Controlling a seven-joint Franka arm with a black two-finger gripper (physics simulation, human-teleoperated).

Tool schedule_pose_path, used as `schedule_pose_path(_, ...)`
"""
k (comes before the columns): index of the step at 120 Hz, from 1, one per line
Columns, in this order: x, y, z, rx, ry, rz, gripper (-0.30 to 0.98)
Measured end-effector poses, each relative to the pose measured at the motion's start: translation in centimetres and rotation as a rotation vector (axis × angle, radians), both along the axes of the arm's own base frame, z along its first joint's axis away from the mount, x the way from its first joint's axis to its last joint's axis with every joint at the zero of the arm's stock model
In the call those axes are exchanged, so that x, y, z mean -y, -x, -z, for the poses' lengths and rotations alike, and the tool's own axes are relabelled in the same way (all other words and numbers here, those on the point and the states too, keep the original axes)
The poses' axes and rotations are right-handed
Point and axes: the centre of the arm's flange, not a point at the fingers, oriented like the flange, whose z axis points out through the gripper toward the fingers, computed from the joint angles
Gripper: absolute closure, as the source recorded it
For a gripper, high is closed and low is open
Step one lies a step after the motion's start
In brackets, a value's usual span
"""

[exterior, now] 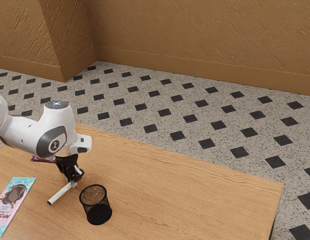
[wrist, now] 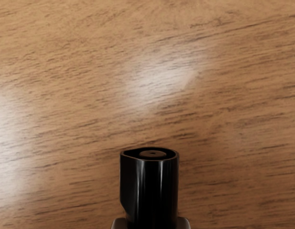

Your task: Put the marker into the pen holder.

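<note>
Okay, gripper (exterior: 73,183) clamped on the slanted marker (exterior: 59,194); we should lift, upright it, then center over the pen holder (exterior: 96,205) toward the exterior view's near right before lowering.

Brown textured walls (exterior: 195,35) meet a speckled floor (exterior: 165,125) patterned with dark diamonds; light gleams on the wooden table (exterior: 205,192).
</note>
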Motion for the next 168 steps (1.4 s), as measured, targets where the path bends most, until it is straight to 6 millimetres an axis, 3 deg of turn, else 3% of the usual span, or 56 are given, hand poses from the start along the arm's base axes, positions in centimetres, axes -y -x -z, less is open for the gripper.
schedule_pose_path(12,0.3,-0.6,-2.3,0.05,0.001,0.004,0.72)
schedule_pose_path(36,1.1,-1.6,-10.0,0.283,0.022,0.0,0.74)
schedule_pose_path(54,1.4,-0.5,-14.3,0.398,0.037,-0.005,0.75)
schedule_pose_path(79,4.5,2.5,-18.6,0.484,0.057,0.045,0.75)
schedule_pose_path(120,9.0,8.2,-21.5,0.522,0.063,0.126,0.75)
schedule_pose_path(136,9.6,9.7,-20.4,0.487,0.065,0.132,0.75)
schedule_pose_path(168,12.9,11.3,-19.8,0.458,0.059,0.179,0.74)
